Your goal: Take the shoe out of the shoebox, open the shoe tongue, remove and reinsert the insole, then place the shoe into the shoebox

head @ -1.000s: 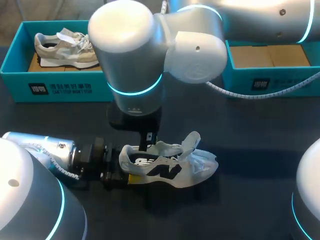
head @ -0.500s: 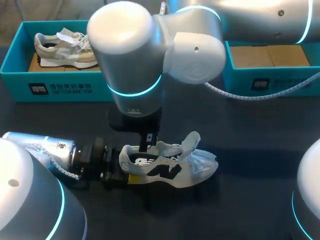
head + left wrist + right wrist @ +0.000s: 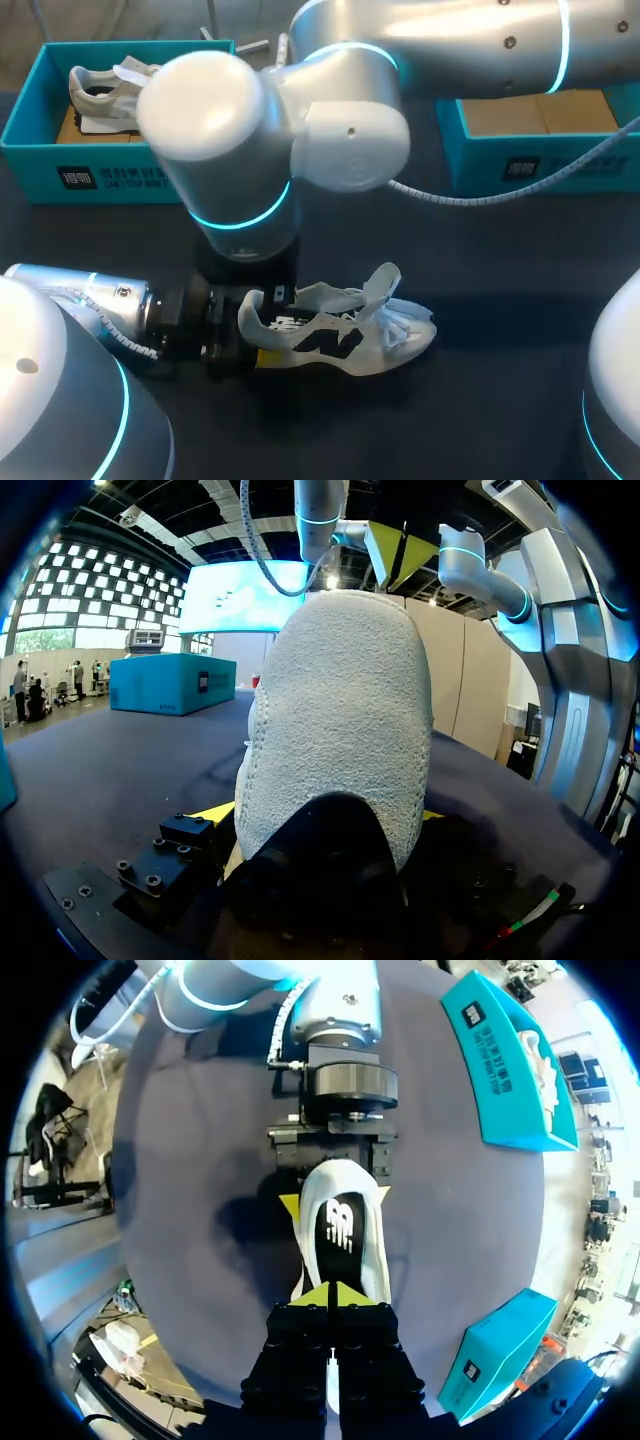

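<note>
Head view: the shoe (image 3: 340, 335) is standing on the table (image 3: 500, 400), outside the shoebox (image 3: 530, 165), my left gripper (image 3: 250, 345) clamping its heel. Left wrist view: yellow tips are pressing the heel from both sides. Right wrist view: my right gripper (image 3: 330, 1295) is hanging pressed together over the insole (image 3: 338, 1225); I'm judging that a hard pull could drag the shoe from that heel clamp.

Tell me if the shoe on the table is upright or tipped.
Upright: the shoe stands on its sole, opening upward, heel in the left gripper.
</note>
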Controlling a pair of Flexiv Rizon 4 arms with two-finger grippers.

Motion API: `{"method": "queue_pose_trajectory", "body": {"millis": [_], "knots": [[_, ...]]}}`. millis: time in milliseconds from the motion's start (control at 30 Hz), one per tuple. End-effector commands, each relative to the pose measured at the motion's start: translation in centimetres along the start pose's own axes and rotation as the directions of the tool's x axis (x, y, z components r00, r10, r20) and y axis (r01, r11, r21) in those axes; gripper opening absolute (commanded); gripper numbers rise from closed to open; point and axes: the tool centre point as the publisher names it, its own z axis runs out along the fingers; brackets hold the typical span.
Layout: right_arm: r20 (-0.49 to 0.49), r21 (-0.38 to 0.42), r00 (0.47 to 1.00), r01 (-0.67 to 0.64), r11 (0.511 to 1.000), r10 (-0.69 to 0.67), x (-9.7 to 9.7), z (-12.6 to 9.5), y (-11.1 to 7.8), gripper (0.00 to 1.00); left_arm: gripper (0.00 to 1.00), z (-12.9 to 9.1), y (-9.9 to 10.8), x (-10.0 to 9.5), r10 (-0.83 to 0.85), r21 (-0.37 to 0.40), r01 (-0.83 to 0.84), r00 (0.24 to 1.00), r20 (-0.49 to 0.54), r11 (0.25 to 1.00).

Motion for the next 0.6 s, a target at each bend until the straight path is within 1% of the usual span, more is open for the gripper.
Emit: {"method": "queue_pose_trajectory", "body": {"millis": [33,100,600], "knots": [[-0.009,0.009,1.000,-0.002,1.000,0.002,0.00,1.33,0.65,0.00,0.00,-0.02,0.26,-0.03,-0.001,-0.002,0.001,1.000,0.001,1.000],[-0.027,0.030,0.999,-0.026,0.999,0.027,-0.26,1.79,0.64,0.00,0.00,-0.02,0.26,-0.03,-0.001,-0.002,0.001,1.000,0.001,1.000],[-0.027,0.030,0.999,-0.026,0.999,0.027,-0.26,1.79,0.64,0.00,0.00,-0.02,0.26,-0.03,-0.001,-0.002,0.001,1.000,0.001,1.000]]}}
